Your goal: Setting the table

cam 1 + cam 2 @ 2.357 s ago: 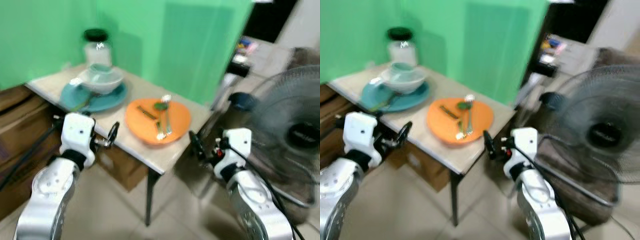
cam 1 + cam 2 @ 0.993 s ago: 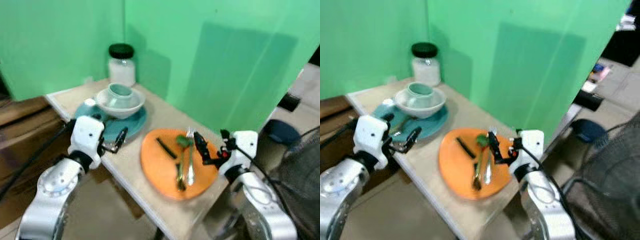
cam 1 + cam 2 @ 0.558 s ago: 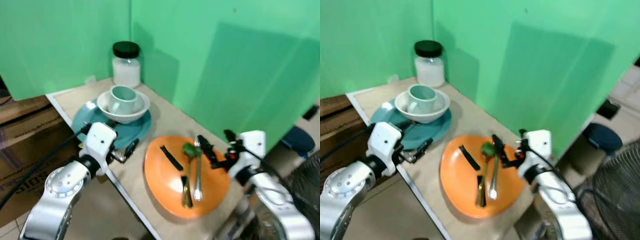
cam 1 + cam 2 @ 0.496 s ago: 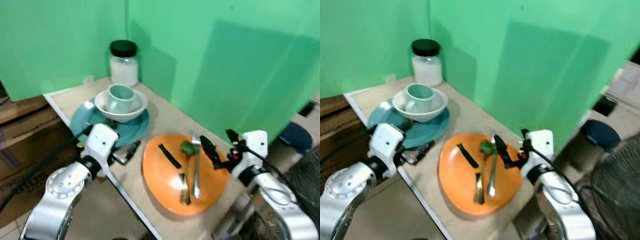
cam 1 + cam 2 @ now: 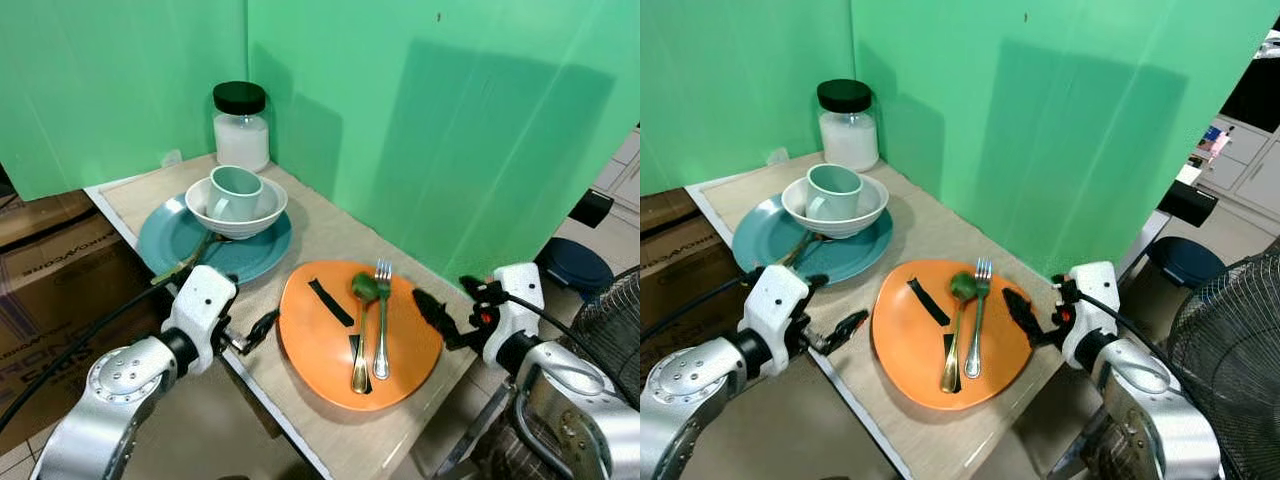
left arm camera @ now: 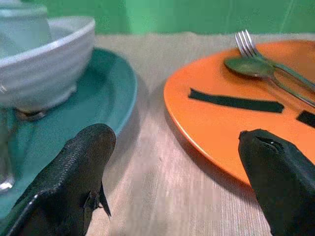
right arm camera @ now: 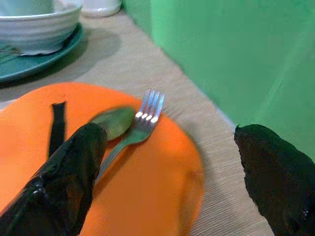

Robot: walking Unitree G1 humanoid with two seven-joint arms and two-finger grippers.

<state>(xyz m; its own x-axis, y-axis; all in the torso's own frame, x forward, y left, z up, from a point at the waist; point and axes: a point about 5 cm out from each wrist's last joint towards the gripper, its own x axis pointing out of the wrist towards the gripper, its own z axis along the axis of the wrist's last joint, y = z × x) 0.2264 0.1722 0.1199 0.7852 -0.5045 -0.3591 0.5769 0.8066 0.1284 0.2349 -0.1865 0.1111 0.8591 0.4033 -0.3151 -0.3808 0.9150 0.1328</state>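
Observation:
An orange plate lies near the front of the small beige table. On it are a silver fork, a spoon with a green bowl and two black strips. Behind it to the left a teal plate carries a white bowl with a pale green mug inside. My left gripper is open at the table's front edge, between the two plates. My right gripper is open just off the orange plate's right rim. Between its fingers the right wrist view frames the fork.
A white jar with a black lid stands in the back corner against the green wall. Cardboard boxes sit left of the table. A wire fan and a dark blue stool are to the right.
The camera has closed in on the table and steadied. My right gripper has come in and down to the plate's right rim. The left gripper has dropped slightly along the front edge.

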